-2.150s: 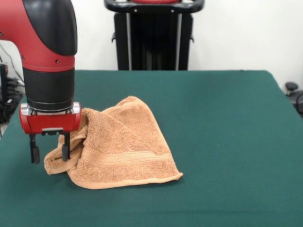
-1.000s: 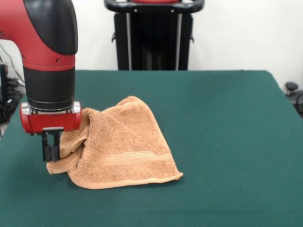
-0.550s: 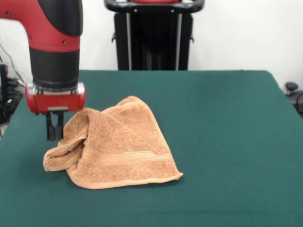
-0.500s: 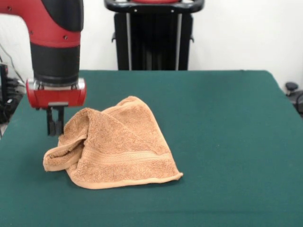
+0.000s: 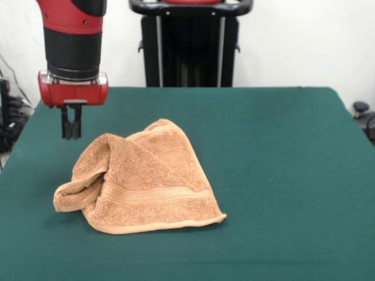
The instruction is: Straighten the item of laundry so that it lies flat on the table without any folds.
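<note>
Front view shows us the towel [image 5: 140, 181] lying bunched on the dark green tabletop [image 5: 281, 175], toward the left half of the picture and well inside every edge. It is far from flat: the upper layers are folded over one another into a ridge, and at the picture's left end a corner is rolled under into a soft loop. A woven band runs along the near hem.

The tool [image 5: 71, 130] hangs in the air above and beside the towel's left end, clear of the cloth, with its two black fingers pressed together and nothing between them. So we judge the unfolding is not yet done.

What could go wrong from here (all of it our guess) comes mostly from the layering. If the tool comes down on the ridge, it may pinch two layers at once and drag the whole bundle sideways instead of opening it. A grab at the rolled loop could catch only the outer fold and tighten the roll. A pull toward the picture's left could also carry cloth near the tabletop's edge.
</note>
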